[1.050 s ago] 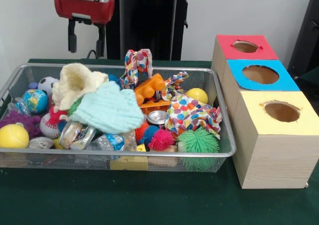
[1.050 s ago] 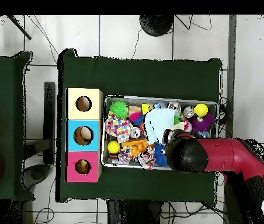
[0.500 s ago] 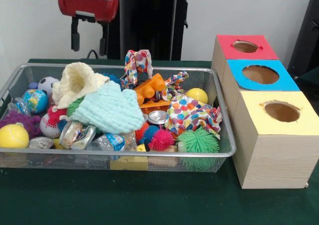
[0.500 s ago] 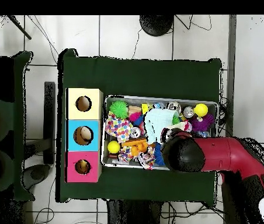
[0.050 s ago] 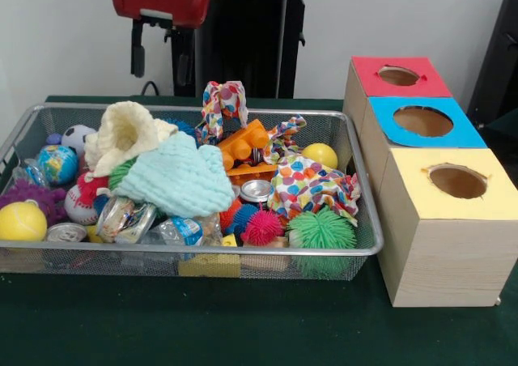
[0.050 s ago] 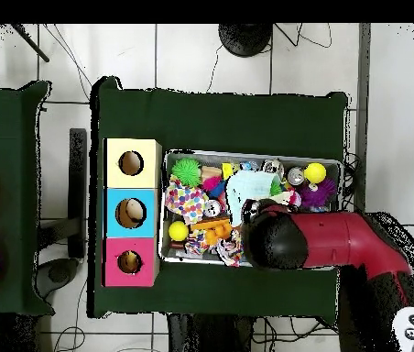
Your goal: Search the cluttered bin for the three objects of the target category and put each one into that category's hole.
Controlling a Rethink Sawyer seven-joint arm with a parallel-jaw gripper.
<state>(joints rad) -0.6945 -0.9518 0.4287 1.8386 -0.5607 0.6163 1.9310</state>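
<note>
Above the wire bin [image 5: 356,244], toward its back edge, the tool [image 5: 161,54] hangs w/ fingers apart and nothing between them. Over the last sec it has slid sideways, toward the boxes, at about the same height, from over the cream cloth [image 5: 125,135] to nearer the spotted rag [image 5: 222,103] and orange block [image 5: 243,143]. Bin contents look unmoved, so no pick made yet; reads as lining up over a new spot, i.e. search phase.

Target category isn't stated, so can't tell which 3 items count. Candidates all sit in the bin: yellow balls [image 5: 22,220], spiky green ball [image 5: 321,230], pink spiky ball [image 5: 261,227], tins [image 5: 256,190], mint cloth [image 5: 178,180]. Red box [image 5: 401,76], blue box [image 5: 425,123], yellow box [image 5: 457,184] stand in a row on the desk [image 5: 243,325] just beside the bin. Overhead, blue hole seems to hold sthg pale; other two too dark to tell.
</note>
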